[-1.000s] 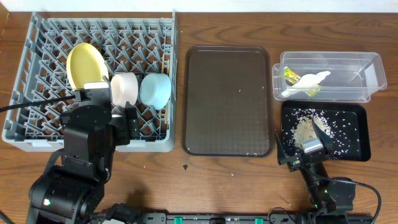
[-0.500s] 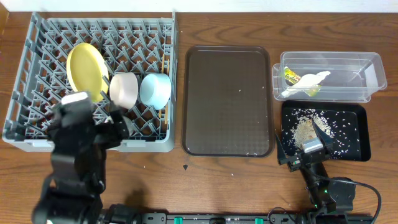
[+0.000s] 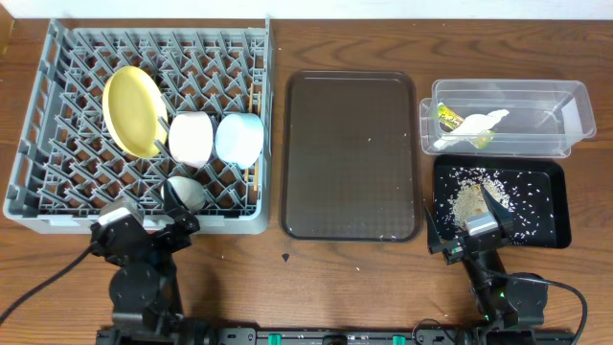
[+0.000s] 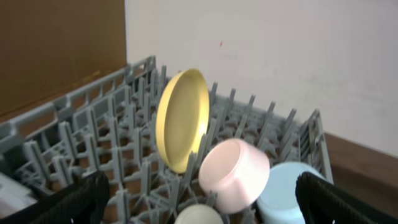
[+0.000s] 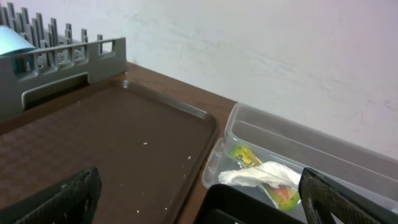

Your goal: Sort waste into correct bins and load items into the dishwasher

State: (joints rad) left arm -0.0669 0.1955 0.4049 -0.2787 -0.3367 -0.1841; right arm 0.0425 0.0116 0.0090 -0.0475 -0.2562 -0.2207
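Observation:
The grey dish rack (image 3: 230,222) holds the yellow plate (image 3: 132,110) on edge, the white-pinkish bowl (image 3: 192,139), the light blue bowl (image 3: 239,139), the small white cup (image 3: 182,192) and the chopsticks (image 3: 254,101). My left gripper (image 3: 163,230) is open and empty at the rack's front edge. In the left wrist view it (image 4: 199,202) faces the plate (image 4: 181,118), pink bowl (image 4: 235,174), blue bowl (image 4: 283,193) and cup (image 4: 198,216). The clear tub (image 3: 575,105) holds the wrapper (image 3: 447,116) and tissue (image 3: 482,123). The black tray (image 3: 556,225) holds rice scraps (image 3: 469,196). My right gripper (image 3: 474,232) is open and empty at its front.
The brown serving tray (image 3: 351,153) lies between rack and bins, with a few crumbs. The right wrist view shows this tray (image 5: 124,137), the tub (image 5: 323,146) with wrapper (image 5: 244,155) and tissue (image 5: 261,176), and the black tray's corner (image 5: 249,208).
My left arm has pulled back from over the rack to the rack's front edge. The small white cup now shows in the rack's front row. The right arm has not moved.

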